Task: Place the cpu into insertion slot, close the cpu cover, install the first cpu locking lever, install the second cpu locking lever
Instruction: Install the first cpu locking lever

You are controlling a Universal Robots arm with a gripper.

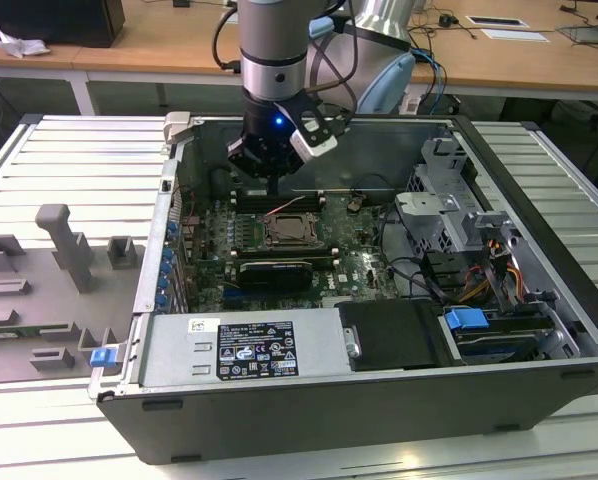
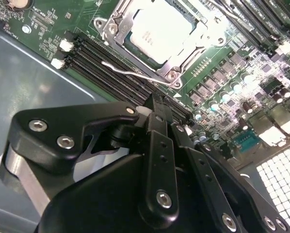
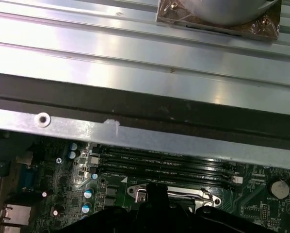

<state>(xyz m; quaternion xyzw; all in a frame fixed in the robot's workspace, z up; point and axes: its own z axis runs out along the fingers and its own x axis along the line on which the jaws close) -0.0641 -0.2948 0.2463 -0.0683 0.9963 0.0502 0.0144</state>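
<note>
The cpu (image 2: 159, 31) sits in the slot (image 2: 127, 40) mid-board, under the lowered cover (image 2: 117, 26). The gripper (image 2: 157, 103), fingers pinched together and empty, hangs just beside the lever (image 2: 130, 73) along the slot's memory-side edge. I judge a square, steady push on the wire is best, so that it cannot slip off the tips.

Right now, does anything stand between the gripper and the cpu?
Only the wire lever does. The gripper hangs over the memory slots beside the insertion slot, where the cpu lies; a thin wire lever runs along the slot's edge nearest the gripper.
</note>
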